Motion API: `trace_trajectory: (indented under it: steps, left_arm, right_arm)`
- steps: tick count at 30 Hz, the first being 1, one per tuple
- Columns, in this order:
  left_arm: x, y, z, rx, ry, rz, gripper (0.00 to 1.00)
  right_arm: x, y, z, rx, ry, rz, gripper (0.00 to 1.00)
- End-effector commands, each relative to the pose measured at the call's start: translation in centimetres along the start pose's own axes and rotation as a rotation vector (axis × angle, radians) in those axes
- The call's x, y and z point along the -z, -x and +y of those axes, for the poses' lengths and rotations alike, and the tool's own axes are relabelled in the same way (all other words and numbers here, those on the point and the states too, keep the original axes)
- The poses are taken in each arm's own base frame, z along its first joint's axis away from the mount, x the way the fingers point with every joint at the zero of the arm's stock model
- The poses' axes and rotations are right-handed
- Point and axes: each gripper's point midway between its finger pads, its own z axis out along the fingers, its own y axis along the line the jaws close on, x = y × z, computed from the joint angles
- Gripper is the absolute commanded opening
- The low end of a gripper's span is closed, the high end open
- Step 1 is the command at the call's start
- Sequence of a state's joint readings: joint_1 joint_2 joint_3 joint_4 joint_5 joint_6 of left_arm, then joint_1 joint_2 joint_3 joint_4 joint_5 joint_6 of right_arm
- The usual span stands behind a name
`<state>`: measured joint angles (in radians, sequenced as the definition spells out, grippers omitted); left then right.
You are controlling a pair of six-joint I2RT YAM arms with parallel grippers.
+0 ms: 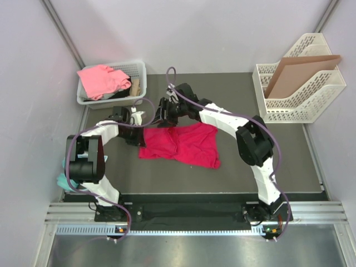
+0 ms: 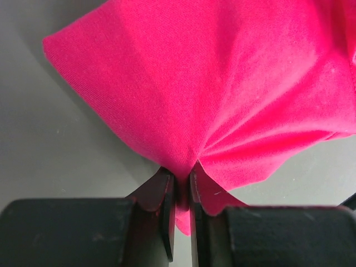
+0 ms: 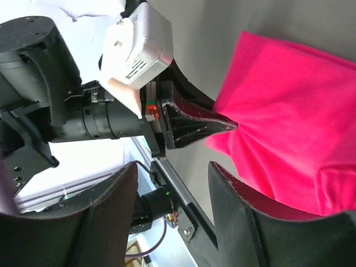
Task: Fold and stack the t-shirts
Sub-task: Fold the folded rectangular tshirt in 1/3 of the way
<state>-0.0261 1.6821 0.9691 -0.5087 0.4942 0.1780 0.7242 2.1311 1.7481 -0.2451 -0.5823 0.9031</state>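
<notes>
The crimson-red t-shirt lies crumpled on the dark mat in the middle. My left gripper is at about the middle of its left edge and is shut on a pinch of the red cloth, which fans out from the fingertips above the mat. My right gripper hovers just behind the left one, open and empty. Its fingers frame the left gripper and the shirt. The salmon-pink t-shirt lies bunched in the white basket at the back left.
A white file rack holding a brown cardboard sheet stands at the back right. A teal object sits off the mat beside the left arm's base. Pale walls close in on both sides.
</notes>
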Motion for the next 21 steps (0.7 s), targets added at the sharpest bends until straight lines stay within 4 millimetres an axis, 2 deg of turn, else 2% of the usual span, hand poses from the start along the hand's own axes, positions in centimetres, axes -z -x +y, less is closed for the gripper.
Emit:
trace_trajectory:
  steps: [1,3,5,6,7,10,13,21]
  left_arm:
    - [0.8,0.4,-0.5,-0.022,-0.018,-0.034,0.16]
    - [1.0,0.5,-0.6,-0.031,-0.021,-0.033,0.23]
    - [1.3,0.5,-0.6,-0.035,-0.019,-0.032,0.41]
    - [1.5,0.7,-0.5,-0.039,-0.014,-0.037,0.55]
    - [1.6,0.7,-0.6,-0.04,-0.018,-0.037,0.57]
    - [1.9,0.9,-0.7,-0.042,-0.023,-0.044,0.57]
    - [1.8,0.9,-0.7,-0.039,-0.026,-0.037,0.52]
    - [1.7,1.0,-0.6,-0.038,-0.026,-0.04,0.4]
  right_arm:
    - [-2.1,-0.4,-0.5,-0.032,0.053,0.04,0.54]
    - [-2.3,0.0,-2.2,-0.047,0.023,0.038,0.53]
    - [-2.5,-0.3,-4.5,-0.071,-0.025,0.05,0.53]
    - [-2.3,0.1,-5.4,-0.078,-0.035,0.045,0.52]
    - [-2.1,0.2,-6.0,-0.082,-0.047,0.038,0.52]
    - [-1.4,0.8,-8.2,-0.088,-0.099,0.02,0.52]
    - [-0.6,1.6,-9.8,-0.083,-0.145,0.009,0.51]
    - [0.5,2.5,-12.7,-0.059,-0.236,-0.001,0.51]
